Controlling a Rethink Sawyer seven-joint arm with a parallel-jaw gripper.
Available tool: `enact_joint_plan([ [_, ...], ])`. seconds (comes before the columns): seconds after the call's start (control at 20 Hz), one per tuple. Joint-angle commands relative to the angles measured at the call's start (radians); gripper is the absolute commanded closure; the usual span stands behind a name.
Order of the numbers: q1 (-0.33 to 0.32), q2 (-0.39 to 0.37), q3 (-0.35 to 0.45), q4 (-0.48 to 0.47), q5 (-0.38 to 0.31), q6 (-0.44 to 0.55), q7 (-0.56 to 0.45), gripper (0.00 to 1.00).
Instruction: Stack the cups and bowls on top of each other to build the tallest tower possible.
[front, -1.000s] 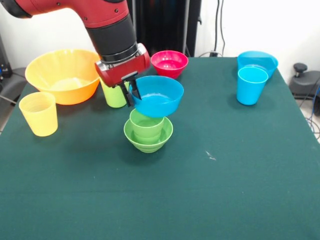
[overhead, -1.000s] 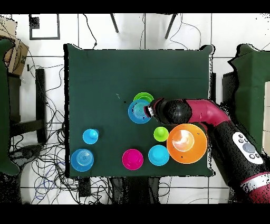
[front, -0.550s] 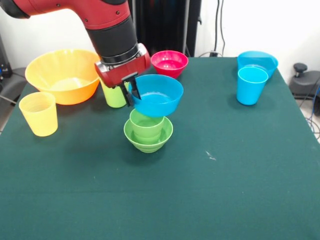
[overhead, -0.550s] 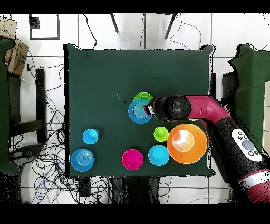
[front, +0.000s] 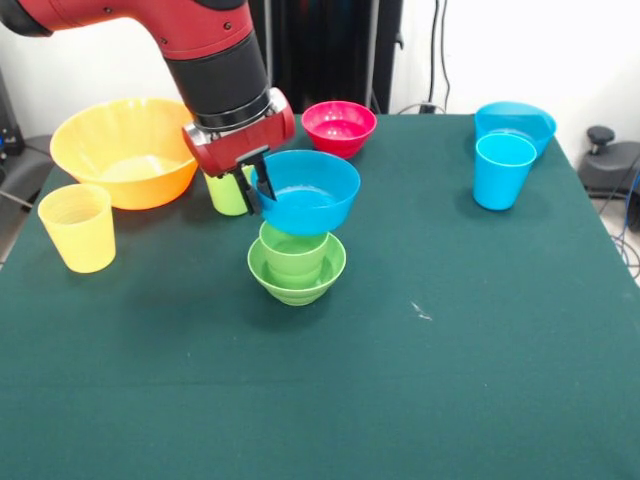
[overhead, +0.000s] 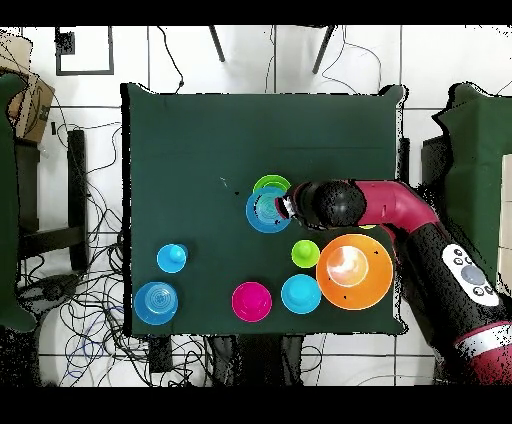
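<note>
The end effector (front: 257, 187) is clamping the near-left rim of the blue bowl (front: 308, 192), one finger inside the wall and one outside afaict, and it's holding the bowl up in the air just above the tower (front: 296, 262), i.e. the green cup (front: 294, 247) sitting in the small green bowl (front: 297, 278) mid tabletop (front: 450, 350). The bowl is hanging a bit off to the right of the cup, not centred yet, and I can't tell whether its underside is touching the cup rim or just clearing it. Handling-wise imo this is thin plastic: v light, stiff enough to keep its shape, but smooth and slick, so a one-sided rim pinch is probably letting it tip or swivel. The rim is really the only sensible grab point on a shape like that, the curved wall is offering nothing. A wide bowl on a narrow cup mouth is going to be wobbly, so it's needing a level, centred drop. Around it: yellow-green cup (front: 229, 191) right behind the end effector, big orange bowl (front: 128, 149) and pale yellow cup (front: 78, 227) off left, red bowl (front: 339, 126) at the back, sky blue cup (front: 503, 170) w/ a shallow blue bowl (front: 516, 121) behind it far right.
</note>
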Motion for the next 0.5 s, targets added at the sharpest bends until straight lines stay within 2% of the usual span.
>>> enact_joint_plan([
  [0.05,0.012,0.022,-0.036,-0.055,-0.018,0.068,-0.082,1.00],
  [0.5,0.017,0.032,-0.034,-0.070,-0.017,0.066,-0.079,1.00],
])
